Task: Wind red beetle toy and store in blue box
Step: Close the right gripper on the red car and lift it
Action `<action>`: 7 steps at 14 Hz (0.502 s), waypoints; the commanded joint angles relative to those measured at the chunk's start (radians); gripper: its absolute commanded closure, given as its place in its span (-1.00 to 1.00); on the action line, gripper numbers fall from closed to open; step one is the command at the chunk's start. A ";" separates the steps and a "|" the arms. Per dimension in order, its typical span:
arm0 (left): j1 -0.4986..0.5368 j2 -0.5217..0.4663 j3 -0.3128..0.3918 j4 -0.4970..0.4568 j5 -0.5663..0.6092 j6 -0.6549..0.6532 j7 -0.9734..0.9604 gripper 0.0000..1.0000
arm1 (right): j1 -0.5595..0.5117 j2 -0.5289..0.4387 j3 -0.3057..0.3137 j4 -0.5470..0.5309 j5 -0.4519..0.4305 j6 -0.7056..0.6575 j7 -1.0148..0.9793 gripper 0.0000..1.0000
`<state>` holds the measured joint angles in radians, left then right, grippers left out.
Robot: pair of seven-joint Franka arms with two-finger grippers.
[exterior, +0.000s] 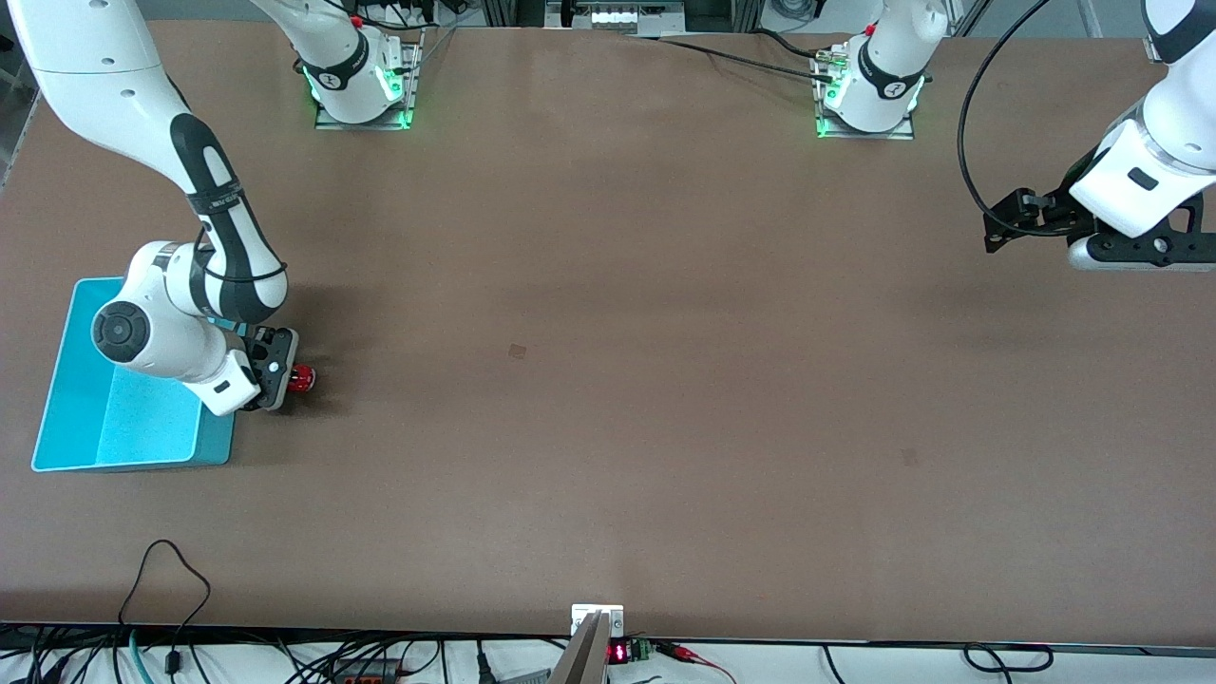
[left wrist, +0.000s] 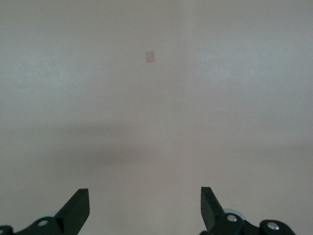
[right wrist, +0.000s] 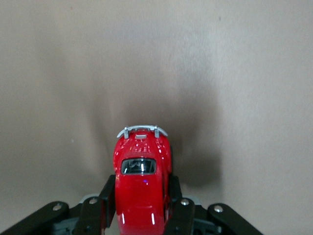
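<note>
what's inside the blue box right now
The visible part of the blue box holds nothing. The right arm covers its upper part, so that stays unseen. The red beetle toy sits in the right gripper, outside the box.

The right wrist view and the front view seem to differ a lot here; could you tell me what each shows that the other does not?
Only the right wrist view shows the toy's rear window and silver bumper, and the right gripper's fingers pressed on its sides. Only the front view shows the box beside the toy toward the right arm's end, and the left gripper waiting over bare table. Both show the red toy held by the right gripper over the brown table.
</note>
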<state>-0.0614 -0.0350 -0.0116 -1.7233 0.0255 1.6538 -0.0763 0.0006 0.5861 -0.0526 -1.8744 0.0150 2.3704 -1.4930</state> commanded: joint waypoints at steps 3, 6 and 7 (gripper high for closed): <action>0.006 0.007 0.001 0.025 -0.006 -0.022 0.023 -1.00 | 0.004 -0.041 0.051 0.056 0.067 -0.016 0.013 0.62; 0.006 0.007 0.001 0.025 -0.006 -0.022 0.021 -1.00 | 0.004 -0.080 0.051 0.124 0.218 -0.072 0.026 0.71; 0.005 0.007 0.001 0.025 -0.006 -0.022 0.021 -1.00 | 0.001 -0.095 0.047 0.141 0.220 -0.074 0.055 0.72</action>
<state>-0.0604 -0.0348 -0.0107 -1.7231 0.0255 1.6522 -0.0755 0.0106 0.5309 -0.0074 -1.7619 0.1991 2.3324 -1.4754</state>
